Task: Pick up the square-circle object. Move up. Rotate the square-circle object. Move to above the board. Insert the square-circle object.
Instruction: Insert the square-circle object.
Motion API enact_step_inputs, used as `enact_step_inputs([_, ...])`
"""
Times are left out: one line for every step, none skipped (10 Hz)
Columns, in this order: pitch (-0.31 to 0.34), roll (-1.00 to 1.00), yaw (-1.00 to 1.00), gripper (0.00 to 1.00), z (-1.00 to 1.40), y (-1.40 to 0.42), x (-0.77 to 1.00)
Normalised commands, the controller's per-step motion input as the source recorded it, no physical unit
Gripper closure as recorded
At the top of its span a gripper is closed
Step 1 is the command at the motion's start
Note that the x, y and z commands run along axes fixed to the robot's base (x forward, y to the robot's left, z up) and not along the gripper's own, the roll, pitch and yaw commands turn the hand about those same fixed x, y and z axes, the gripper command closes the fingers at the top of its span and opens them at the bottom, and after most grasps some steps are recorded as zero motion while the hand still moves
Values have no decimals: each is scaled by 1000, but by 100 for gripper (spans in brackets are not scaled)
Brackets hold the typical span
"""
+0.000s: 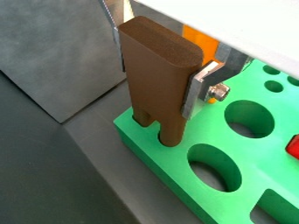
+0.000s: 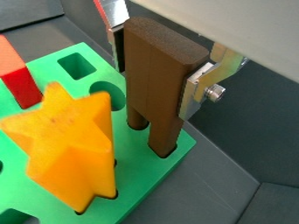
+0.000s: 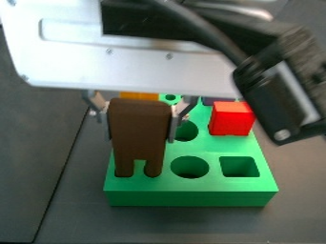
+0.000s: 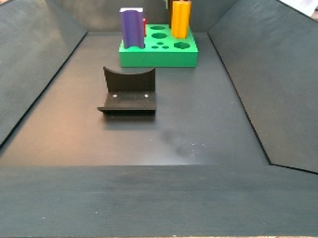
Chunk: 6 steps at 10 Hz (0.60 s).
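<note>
The square-circle object (image 1: 158,74) is a tall dark brown piece standing upright, and my gripper (image 2: 158,70) is shut on it, a silver finger (image 2: 198,87) pressed on each narrow side. Its two peg legs reach down to a corner of the green board (image 1: 268,166), at or just inside the holes there; I cannot tell how deep. In a side view my gripper (image 3: 137,119) holds the square-circle object (image 3: 135,143) over the front left corner of the board (image 3: 192,195). The distant board (image 4: 168,58) shows without my gripper.
A yellow star prism (image 2: 65,144) and a red block (image 2: 14,74) stand in the board close to the held piece. The red block (image 3: 231,119) sits at the middle of the right side. A purple upright piece (image 4: 130,26) stands on the board. The fixture (image 4: 126,91) is mid-floor between sloped walls.
</note>
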Motion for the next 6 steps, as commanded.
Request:
enact_step_inputs([-176, -6, 0, 100, -337, -34, -220])
enact_step_inputs([-211, -53, 0, 100, -329, -60, -183])
enact_step_inputs([-334, -16, 49, 100, -466, -131, -243])
enact_step_inputs([-353, -60, 109, 100, -440, -94, -191])
enact_step_inputs([-249, -90, 69, 100, -340, -43, -63])
enact_step_inputs([0, -7, 0, 100, 0, 0, 0])
